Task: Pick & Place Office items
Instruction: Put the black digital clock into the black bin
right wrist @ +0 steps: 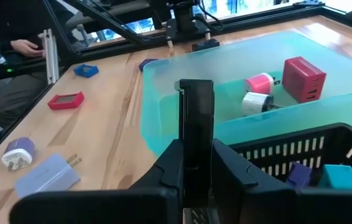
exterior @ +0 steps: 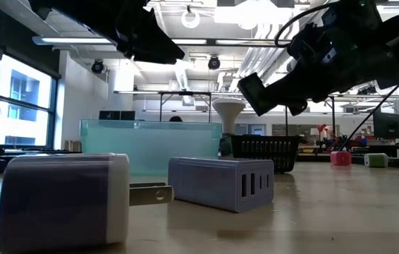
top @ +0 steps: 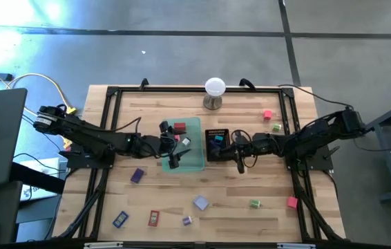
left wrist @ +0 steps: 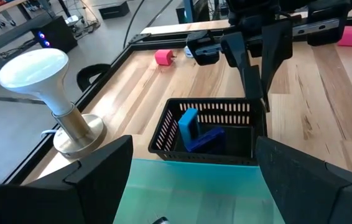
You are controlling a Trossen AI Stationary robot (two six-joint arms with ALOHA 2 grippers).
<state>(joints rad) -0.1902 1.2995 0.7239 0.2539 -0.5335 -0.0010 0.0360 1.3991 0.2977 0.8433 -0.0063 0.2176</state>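
Observation:
My right gripper [right wrist: 196, 163] is shut on a flat black office item [right wrist: 196, 106], over the right part of the black mesh tray [top: 217, 153]. Blue [left wrist: 191, 127], teal [right wrist: 341, 177] and purple [right wrist: 299, 173] items lie in that tray. My left gripper [top: 170, 146] hangs open over the translucent green tray [top: 194, 163] with nothing between its fingers. A red block [right wrist: 303, 78], a pink plug [right wrist: 260, 83] and a white plug [right wrist: 254, 102] lie in the green tray. More items lie flat on the table, among them a purple block [top: 137, 175] and a lavender charger [top: 201, 203]. My right gripper pinches the black item's lower end [right wrist: 196, 149] between its two fingers [right wrist: 168, 167]. The fingers come from the table's right, nearly level and slanting a little down. The item sticks out past the fingertips and hangs clear above the table [exterior: 250, 88].
A white ball on a metal stand [top: 214, 90] stands at the far middle. Pink [top: 267, 114] and green [top: 277, 128] bits lie far right; blue [top: 120, 219], red [top: 154, 218], green [top: 254, 203] and pink [top: 291, 202] ones lie near the front edge. A person's hand [right wrist: 23, 46] shows beyond the table.

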